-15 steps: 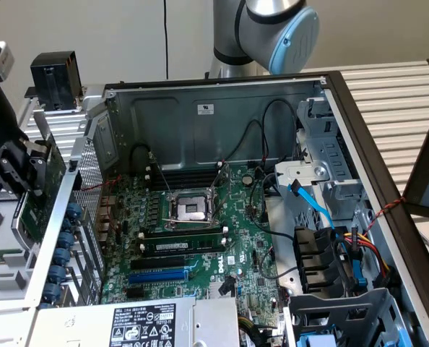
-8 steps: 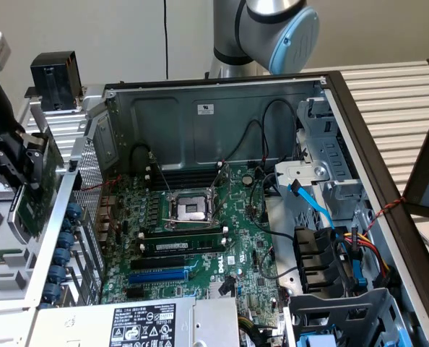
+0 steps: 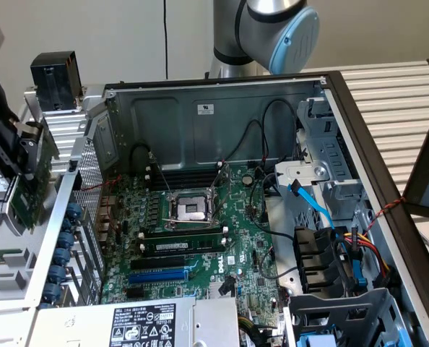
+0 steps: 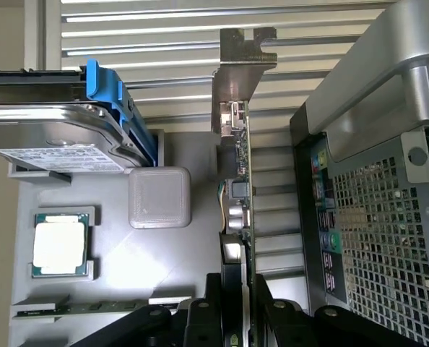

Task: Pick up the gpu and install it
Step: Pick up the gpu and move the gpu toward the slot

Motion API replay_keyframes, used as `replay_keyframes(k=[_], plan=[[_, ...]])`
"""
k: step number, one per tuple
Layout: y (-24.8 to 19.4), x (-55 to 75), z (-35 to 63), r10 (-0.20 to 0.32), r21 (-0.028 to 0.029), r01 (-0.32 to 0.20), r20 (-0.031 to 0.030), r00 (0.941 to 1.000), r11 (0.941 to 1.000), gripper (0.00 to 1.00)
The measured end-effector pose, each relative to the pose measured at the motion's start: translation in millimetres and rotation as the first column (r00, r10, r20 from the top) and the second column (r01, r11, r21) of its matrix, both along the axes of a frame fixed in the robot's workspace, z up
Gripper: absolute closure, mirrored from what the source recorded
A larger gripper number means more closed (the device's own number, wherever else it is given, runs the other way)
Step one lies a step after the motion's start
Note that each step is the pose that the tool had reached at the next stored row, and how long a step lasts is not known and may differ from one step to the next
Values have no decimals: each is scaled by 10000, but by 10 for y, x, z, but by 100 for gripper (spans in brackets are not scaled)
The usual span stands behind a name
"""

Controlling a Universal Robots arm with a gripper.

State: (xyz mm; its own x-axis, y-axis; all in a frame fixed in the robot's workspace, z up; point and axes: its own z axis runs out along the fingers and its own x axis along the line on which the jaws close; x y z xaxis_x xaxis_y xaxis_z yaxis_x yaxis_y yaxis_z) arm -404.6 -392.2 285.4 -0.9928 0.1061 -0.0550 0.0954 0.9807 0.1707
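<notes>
The gpu (image 3: pixel 28 189), a small green card, hangs in the air at the exterior view's left, outside the open computer case (image 3: pixel 222 108). My gripper (image 3: pixel 16 152) is shut on it. The wrist view shows the gpu (image 4: pixel 237 188) edge-on, its metal end bracket (image 4: pixel 237 79) pointing away from me. My gripper (image 4: pixel 236 322) clamps the card's near end between black fingers (image 4: pixel 200 318). The card hangs beside the case's perforated rear wall (image 4: pixel 373 231). Inside the case lies the large green motherboard (image 3: pixel 229 217) with a blue slot (image 3: pixel 157 276).
A grey parts tray (image 4: pixel 106 267) lies below the card, holding a hard drive (image 4: pixel 55 137) in a blue bracket, a CPU chip (image 4: pixel 59 242) and a RAM stick (image 4: pixel 92 307). Inside the case are a seated RAM stick (image 3: pixel 182 246), a power supply (image 3: pixel 142 322) and cables (image 3: pixel 323 210).
</notes>
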Motion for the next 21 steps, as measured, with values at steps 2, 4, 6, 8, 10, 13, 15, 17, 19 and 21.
replay_keyframes(k=[2,4,6,8,10,13,15,17,19,21], plan=[[-5,-2,56,0,3,0,-7,10000,10000,72],[-9,-2,122,2,4,-2,-10,10000,10000,72],[-13,-3,198,4,4,-4,-12,10000,10000,72],[-18,-3,286,7,4,-7,-12,10000,10000,72],[-22,-3,375,16,4,-16,-10,10000,10000,72],[-29,-2,512,61,4,-61,-11,10000,10000,72],[-36,0,603,108,4,-108,-12,9999,9999,72],[-46,6,694,151,4,-151,-13,9999,9999,72],[-60,15,787,175,4,-175,-23,9998,9998,72],[-74,37,866,181,5,-181,-74,9998,9998,72]])
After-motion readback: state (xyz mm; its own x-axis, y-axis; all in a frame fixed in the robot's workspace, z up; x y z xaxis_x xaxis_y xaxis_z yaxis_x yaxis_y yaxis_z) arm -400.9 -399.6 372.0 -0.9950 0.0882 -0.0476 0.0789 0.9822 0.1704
